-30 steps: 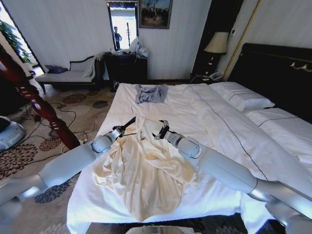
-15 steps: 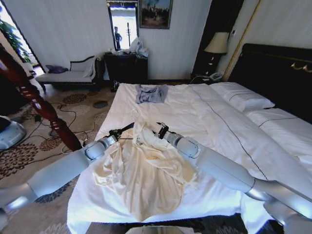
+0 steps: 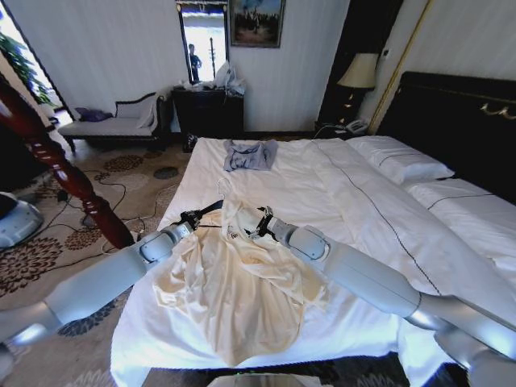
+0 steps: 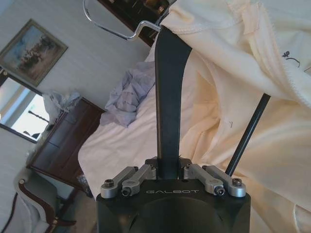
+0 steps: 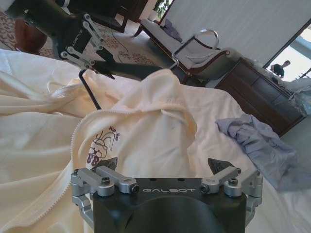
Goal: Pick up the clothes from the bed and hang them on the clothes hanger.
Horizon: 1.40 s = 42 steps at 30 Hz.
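Note:
The cream clothes [image 3: 234, 282] lie wrinkled on the white bed [image 3: 347, 201], with the collar end lifted. My left gripper [image 3: 193, 218] is shut on one arm of the dark clothes hanger [image 4: 170, 92]. The hanger's silver hook [image 4: 114, 26] pokes out past the collar, and the clothes [image 4: 243, 92] drape over its far shoulder. My right gripper [image 3: 256, 227] sits at the collar, and its jaws stand open with the cream fabric [image 5: 141, 121] between and ahead of them. The right wrist view shows my left gripper [image 5: 95, 60] holding the hanger [image 5: 129, 72].
A small grey-blue garment [image 3: 248, 155] lies near the bed's far end. A thick reddish wooden post [image 3: 56, 169] stands left of the bed, over patterned carpet with cables. White pillows [image 3: 399, 161] and a dark headboard are at the right, and a dresser [image 3: 208, 109] and bench stand by the far wall.
The hanger still has the collar draped on it, with its hook in sight. My right gripper has shifted slightly left along the collar. The left gripper has barely moved.

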Available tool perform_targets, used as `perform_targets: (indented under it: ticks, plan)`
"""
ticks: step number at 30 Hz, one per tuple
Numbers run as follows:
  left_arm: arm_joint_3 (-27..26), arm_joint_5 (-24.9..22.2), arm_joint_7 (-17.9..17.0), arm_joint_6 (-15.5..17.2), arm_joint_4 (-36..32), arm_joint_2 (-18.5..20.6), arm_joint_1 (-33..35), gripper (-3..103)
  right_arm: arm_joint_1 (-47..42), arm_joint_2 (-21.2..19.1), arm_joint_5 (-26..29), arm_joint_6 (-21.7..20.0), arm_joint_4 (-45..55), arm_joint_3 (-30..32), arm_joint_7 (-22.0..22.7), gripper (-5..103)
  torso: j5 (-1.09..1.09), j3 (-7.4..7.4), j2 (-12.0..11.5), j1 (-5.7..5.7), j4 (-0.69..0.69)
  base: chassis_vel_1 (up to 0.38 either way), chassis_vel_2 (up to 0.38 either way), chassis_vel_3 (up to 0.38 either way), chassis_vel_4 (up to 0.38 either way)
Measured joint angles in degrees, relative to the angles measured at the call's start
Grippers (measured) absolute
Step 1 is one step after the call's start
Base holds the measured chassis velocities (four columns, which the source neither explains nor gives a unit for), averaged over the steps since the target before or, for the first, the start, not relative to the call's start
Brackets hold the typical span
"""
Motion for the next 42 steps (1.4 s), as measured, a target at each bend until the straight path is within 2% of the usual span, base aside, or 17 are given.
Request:
perform_targets:
  ticks: [5,11,14,17,22,24,26,29,31,38,40,42]
  plan:
    - [-1.4,-1.9,0.1,-0.3,-0.2,0.5,0.7,18,-0.6,-0.6,-1.1,1.0,-0.2,0.2,-0.4,100,0.00,0.00,0.0,-0.01,-0.02,0.000,0.000,0.000,0.000]
    - [-3.3,-4.6,0.3,-0.5,-1.0,2.0,0.8,18,-0.9,-0.5,-5.4,3.6,-2.0,0.0,-1.3,100,0.00,0.00,0.0,0.00,-0.02,0.000,0.000,0.000,0.000]
    - [-3.5,-4.9,0.5,-0.5,-1.1,2.2,0.8,18,-0.9,-0.4,-5.7,4.0,-2.3,0.1,-1.4,100,0.00,0.00,0.0,-0.01,-0.02,0.000,0.000,0.000,0.000]
    - [-4.2,-4.9,1.5,-1.3,-1.4,3.3,1.7,18,-0.8,-0.3,-4.7,6.1,-2.9,0.8,-2.0,100,0.00,0.00,0.0,0.00,-0.01,0.000,0.000,0.000,0.000]
    - [-6.0,-2.6,2.2,-3.2,-1.5,4.2,5.1,18,-2.0,-0.9,-1.5,9.1,-2.9,2.2,-3.6,100,0.01,0.00,0.0,-0.01,0.00,0.000,0.000,0.000,0.000]
    - [-7.3,-0.6,2.1,-3.7,-0.7,4.1,7.3,18,-4.1,-1.6,4.3,9.5,-1.6,4.6,-3.5,100,0.01,0.00,0.0,-0.01,-0.01,0.000,0.000,0.000,0.000]
    - [-7.6,-0.3,2.0,-3.8,-0.5,4.0,7.8,18,-4.4,-1.7,5.5,9.4,-1.3,5.2,-3.2,100,0.00,0.00,0.0,-0.01,-0.01,0.000,0.000,0.000,0.000]
    - [-8.2,2.8,1.9,-4.9,-0.5,3.4,9.2,18,-4.0,-1.7,7.8,8.8,-1.5,6.0,-2.9,100,0.00,0.00,0.0,-0.01,-0.02,0.000,0.000,0.000,0.000]
    - [-8.4,5.9,2.0,-5.7,-0.8,3.1,9.6,18,-3.1,-1.4,11.7,7.7,-2.1,6.3,-2.3,100,0.00,0.00,0.0,0.00,-0.01,0.000,0.000,0.000,0.000]
    - [-8.4,8.5,2.1,-6.7,-1.4,2.9,9.4,18,-1.8,-1.4,17.3,6.1,-2.3,5.5,-3.4,100,0.00,0.00,0.0,0.00,-0.01,0.000,0.000,0.000,0.000]
    - [-8.2,9.5,2.0,-7.2,-1.5,2.9,8.9,18,-1.9,-1.5,21.5,4.4,-1.4,5.2,-4.8,100,0.00,0.00,0.0,0.00,-0.01,0.000,0.000,0.000,0.000]
    - [-8.2,9.8,2.0,-7.3,-1.5,2.8,8.7,18,-2.0,-1.6,22.1,4.1,-1.2,5.0,-5.2,100,0.00,0.00,0.0,0.00,-0.01,0.000,0.000,0.000,0.000]
